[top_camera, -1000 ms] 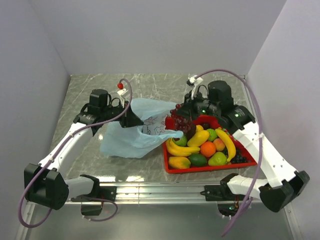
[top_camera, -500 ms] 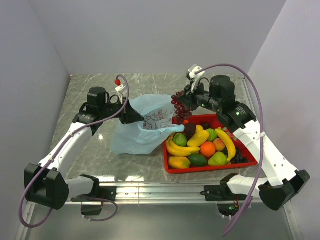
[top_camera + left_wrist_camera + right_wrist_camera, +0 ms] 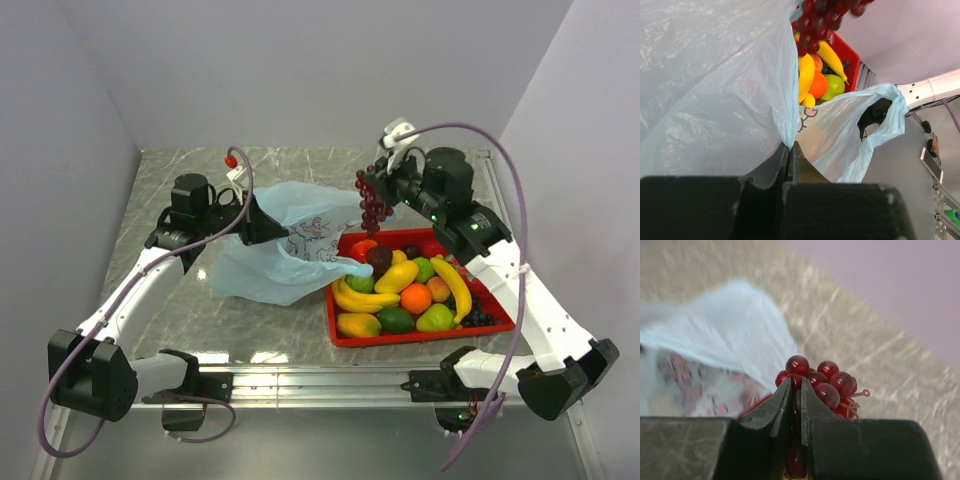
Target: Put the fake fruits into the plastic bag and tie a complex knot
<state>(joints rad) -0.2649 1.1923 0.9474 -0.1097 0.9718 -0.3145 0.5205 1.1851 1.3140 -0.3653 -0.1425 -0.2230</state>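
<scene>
A red rectangular tray [image 3: 430, 337] lay right of centre on the grey marbled table [image 3: 300, 170], its near rim close to the metal rail [image 3: 320, 378] along the table's front edge. Plain pale walls [image 3: 300, 70] enclosed the table on three sides.

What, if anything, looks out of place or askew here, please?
Nothing is spilled or damaged. One small oddity: a loose handle of the plastic bag lies across the bag-side rim of the red tray, beside the fake fruits. Otherwise the left gripper pinches the bag's edge and the right gripper holds the grapes aloft.
</scene>
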